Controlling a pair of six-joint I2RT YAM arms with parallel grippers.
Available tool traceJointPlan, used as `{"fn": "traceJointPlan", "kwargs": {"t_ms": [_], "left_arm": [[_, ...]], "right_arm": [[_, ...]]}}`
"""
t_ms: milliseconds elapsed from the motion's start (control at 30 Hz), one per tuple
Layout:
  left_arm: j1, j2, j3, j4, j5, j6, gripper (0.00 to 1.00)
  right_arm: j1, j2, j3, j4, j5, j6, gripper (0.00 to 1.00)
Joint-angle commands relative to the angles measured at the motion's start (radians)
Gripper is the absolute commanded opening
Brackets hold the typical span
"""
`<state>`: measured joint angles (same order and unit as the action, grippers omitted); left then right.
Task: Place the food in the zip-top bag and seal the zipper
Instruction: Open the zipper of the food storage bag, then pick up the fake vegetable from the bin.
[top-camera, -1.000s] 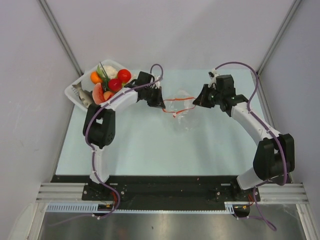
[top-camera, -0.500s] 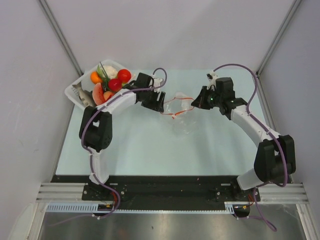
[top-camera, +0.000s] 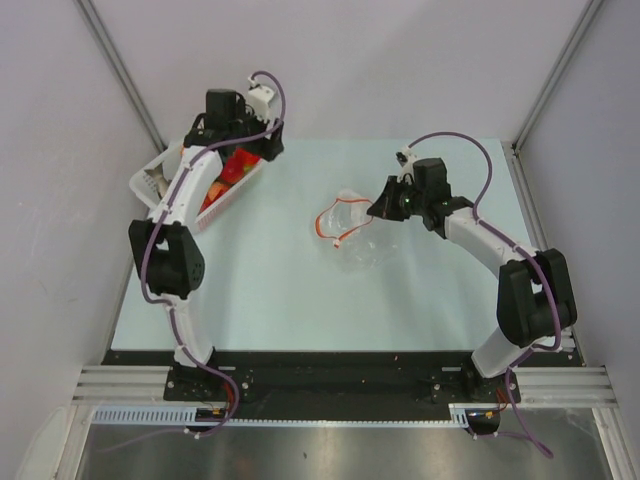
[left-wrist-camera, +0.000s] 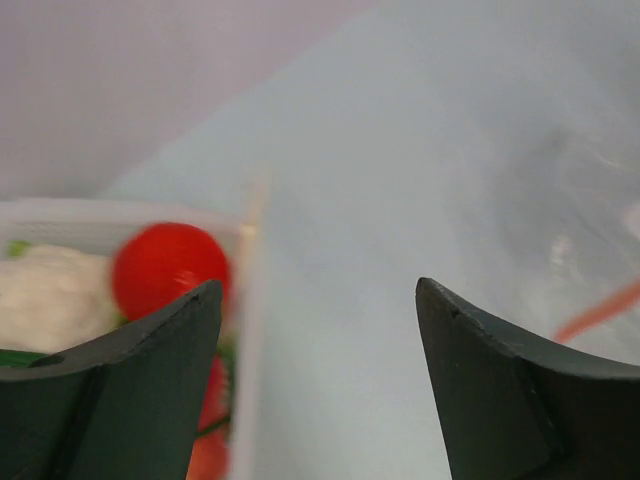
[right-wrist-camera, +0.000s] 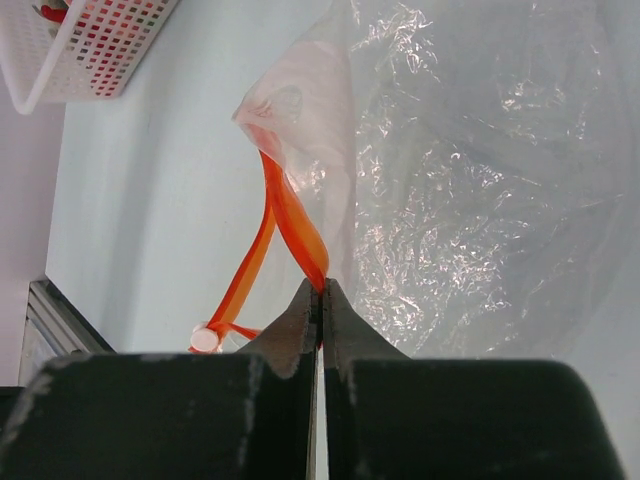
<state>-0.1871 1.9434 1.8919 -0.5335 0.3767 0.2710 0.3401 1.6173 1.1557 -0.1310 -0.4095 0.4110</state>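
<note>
Pinching the zipper (right-wrist-camera: 295, 225) of the zip-top bag (right-wrist-camera: 470, 180) with my right gripper (right-wrist-camera: 320, 288), I have both jaws pressed flat together on the red-orange strip, with no gap showing between them. From my grip the strip runs up toward the bag's crumpled corner, and a second band of it drops away to a small white tab (right-wrist-camera: 205, 340) near the table (top-camera: 280, 290). From above, the strip forms an open loop, so the bag's mouth stands unsealed. The clear pouch itself lies crinkled on the pale surface, about mid-table and toward the far side, well apart from the white basket (top-camera: 150, 180) at the far left corner.

My left gripper (left-wrist-camera: 318, 290) is spread wide and has hold of nothing. It hangs over the basket's right-hand edge. Below its left finger I see a red tomato (left-wrist-camera: 165, 265) beside a white cauliflower (left-wrist-camera: 50, 290), both inside the basket, blurred in my wrist view. The food sits in the basket, none of it in the bag.
</note>
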Motion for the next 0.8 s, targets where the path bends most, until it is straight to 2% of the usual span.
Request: {"fn": "traceJointPlan", "kwargs": {"t_ms": [0,133,467,633,733,767], "left_arm": [[0.043,0.15,0.162,0.076,-0.038,0.195,0.8],[0.06,0.262,0.311,0.072,-0.032,0.298,0.73],[0.057,0.374,0.342,0.083,-0.001,0.372,0.67],[0.055,0.402,0.337,0.063,-0.012,0.387,0.52],[0.057,0.394,0.337,0.066,-0.009,0.379,0.4],[0.06,0.379,0.335,0.066,-0.004,0.367,0.33]], "right_arm": [[-0.004,0.0,0.018,0.053,-0.017,0.015,0.0],[-0.009,0.004,0.021,0.051,-0.025,0.017,0.0],[-0.018,0.026,0.038,0.048,-0.032,0.026,0.0],[-0.018,0.035,0.05,0.045,-0.034,0.025,0.0],[-0.019,0.039,0.053,0.047,-0.034,0.023,0.0],[-0.021,0.036,0.053,0.045,-0.032,0.023,0.0]]}}
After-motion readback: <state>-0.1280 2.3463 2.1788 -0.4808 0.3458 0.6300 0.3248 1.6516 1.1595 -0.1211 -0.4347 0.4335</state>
